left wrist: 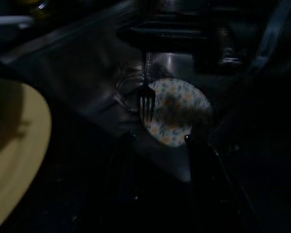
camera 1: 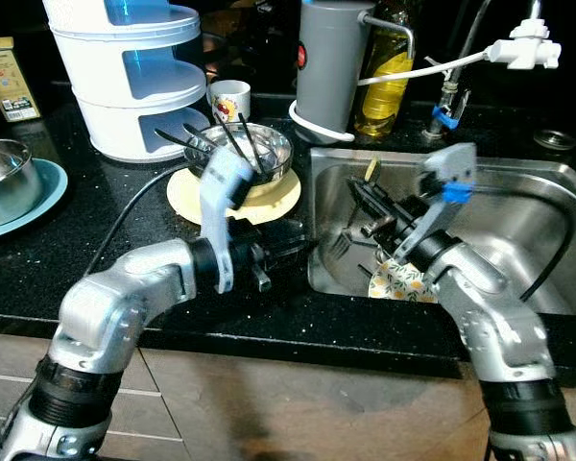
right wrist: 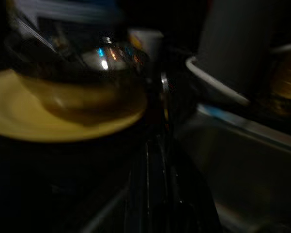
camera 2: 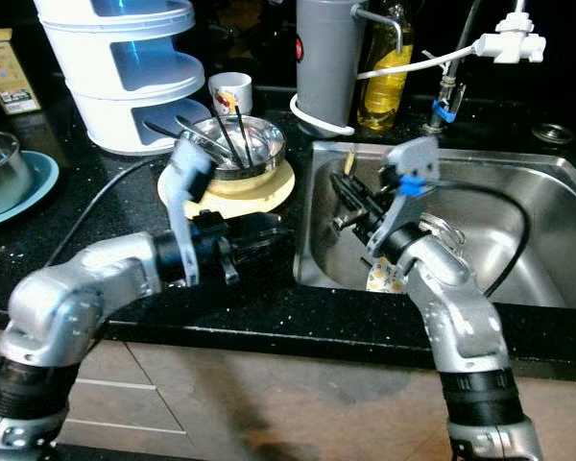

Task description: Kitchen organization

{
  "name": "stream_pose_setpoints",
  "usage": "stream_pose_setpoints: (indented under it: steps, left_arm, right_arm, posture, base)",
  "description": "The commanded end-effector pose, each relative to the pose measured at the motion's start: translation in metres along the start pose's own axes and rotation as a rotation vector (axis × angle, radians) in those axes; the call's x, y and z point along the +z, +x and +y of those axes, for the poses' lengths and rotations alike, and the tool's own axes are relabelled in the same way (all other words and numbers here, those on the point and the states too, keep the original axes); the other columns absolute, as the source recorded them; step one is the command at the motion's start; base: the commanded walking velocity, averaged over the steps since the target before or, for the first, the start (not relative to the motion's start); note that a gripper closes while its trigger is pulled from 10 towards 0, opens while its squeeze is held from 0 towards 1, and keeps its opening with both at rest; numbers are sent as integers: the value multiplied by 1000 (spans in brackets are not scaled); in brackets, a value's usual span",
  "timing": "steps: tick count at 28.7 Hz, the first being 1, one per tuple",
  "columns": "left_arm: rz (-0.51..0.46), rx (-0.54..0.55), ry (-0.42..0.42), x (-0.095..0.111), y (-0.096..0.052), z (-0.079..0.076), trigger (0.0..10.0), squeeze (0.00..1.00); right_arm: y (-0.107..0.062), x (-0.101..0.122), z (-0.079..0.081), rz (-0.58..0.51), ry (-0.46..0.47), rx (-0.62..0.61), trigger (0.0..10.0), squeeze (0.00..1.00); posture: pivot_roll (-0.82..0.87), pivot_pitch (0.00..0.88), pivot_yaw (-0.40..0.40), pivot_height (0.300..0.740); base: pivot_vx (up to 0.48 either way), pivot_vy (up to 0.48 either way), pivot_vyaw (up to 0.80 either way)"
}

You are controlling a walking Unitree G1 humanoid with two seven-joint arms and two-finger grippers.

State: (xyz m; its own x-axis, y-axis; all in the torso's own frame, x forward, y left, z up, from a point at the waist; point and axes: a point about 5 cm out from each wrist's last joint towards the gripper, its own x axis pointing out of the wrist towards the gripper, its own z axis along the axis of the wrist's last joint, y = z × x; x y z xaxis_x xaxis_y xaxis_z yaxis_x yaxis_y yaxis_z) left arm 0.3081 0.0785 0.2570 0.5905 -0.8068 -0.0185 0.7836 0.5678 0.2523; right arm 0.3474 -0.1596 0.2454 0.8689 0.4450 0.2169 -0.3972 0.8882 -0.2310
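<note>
Right end effector (camera 1: 357, 237) grips slim steel fork (left wrist: 146, 99); tines down.

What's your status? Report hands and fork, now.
Left hand open, low over counter at sink edge. Right hand shut on fork, above sink. Fork tines down, above floral plate. Nothing blocking.

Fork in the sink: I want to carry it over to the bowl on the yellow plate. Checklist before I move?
1. Right pincer shut on the fork: ok.
2. Fork free of the flowered plate: cannot tell.
3. Path over the sink edge free: not ok, the left pincer lies there, open.
4. Room in the bowl: ok, just a few utensils inside.
</note>
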Motion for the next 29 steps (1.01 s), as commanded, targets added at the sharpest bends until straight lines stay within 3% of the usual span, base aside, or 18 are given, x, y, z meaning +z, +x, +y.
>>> stream_pose_setpoints:
  steps: [1, 5, 8, 9, 10, 11, 13, 14, 17, 22, 28, 29]
  left_arm:
    - [-12, -5, 55, 0, 8, -6, 10000, 0]
    - [3, -39, 107, -7, 19, -19, 10000, 0]
    - [-2, -51, 90, -10, 25, -26, 10000, 0]
    - [-7, -58, 78, -13, 28, -30, 10000, 0]
    - [-9, -61, 69, -14, 30, -31, 10000, 0]
    - [-6, -52, 55, -15, 33, -30, 10000, 0]
    - [-8, -48, 60, -15, 33, -29, 10000, 0]
    - [-9, -42, 67, -15, 34, -28, 10000, 0]
    - [14, -6, 127, -15, 33, -16, 10000, 0]
    - [42, 16, 156, -16, 31, -7, 10000, 0]
    - [46, 22, 156, -16, 30, -4, 10000, 0]
    - [43, 21, 150, -15, 30, -3, 10000, 0]
  right_arm:
    - [4, 0, 2, -17, -54, 10, 1804, 0]
    - [7, -11, 1, 8, -112, -7, 2784, 0]
    - [8, -18, -1, 34, -135, -22, 3020, 0]
    - [8, -25, -4, 69, -185, -31, 4588, 0]
    - [7, -30, -6, 94, -218, -40, 4941, 0]
    - [4, -37, -13, 144, -283, -58, 8157, 0]
    - [4, -39, -15, 147, -297, -63, 8157, 0]
    - [2, -41, -21, 167, -315, -78, 10000, 0]
    - [-4, -46, -37, 213, -350, -109, 10000, 0]
    - [-7, -50, -49, 271, -353, -116, 10000, 0]
    - [-6, -52, -55, 301, -253, -122, 10000, 0]
    - [-5, -51, -54, 302, -210, -115, 10000, 573]
  posture:
    - [-48, 104, -2, 740]
    - [-41, 105, 0, 740]
    - [-38, 106, 3, 740]
    - [-37, 108, 6, 740]
    - [-37, 110, 8, 740]
    - [-37, 111, 10, 740]
    - [-37, 111, 12, 740]
    - [-38, 110, 14, 740]
    - [-41, 109, 18, 740]
    - [-41, 107, 17, 740]
    - [-40, 106, 16, 740]
    - [-38, 105, 13, 740]
  base:
    - [0, 0, 0]
    - [0, 0, 0]
    - [0, 0, 0]
    - [0, 0, 0]
    - [0, 0, 0]
    - [0, 0, 0]
    - [0, 0, 0]
    - [0, 0, 0]
    - [0, 0, 0]
    - [0, 0, 0]
    - [0, 0, 0]
    - [0, 0, 0]
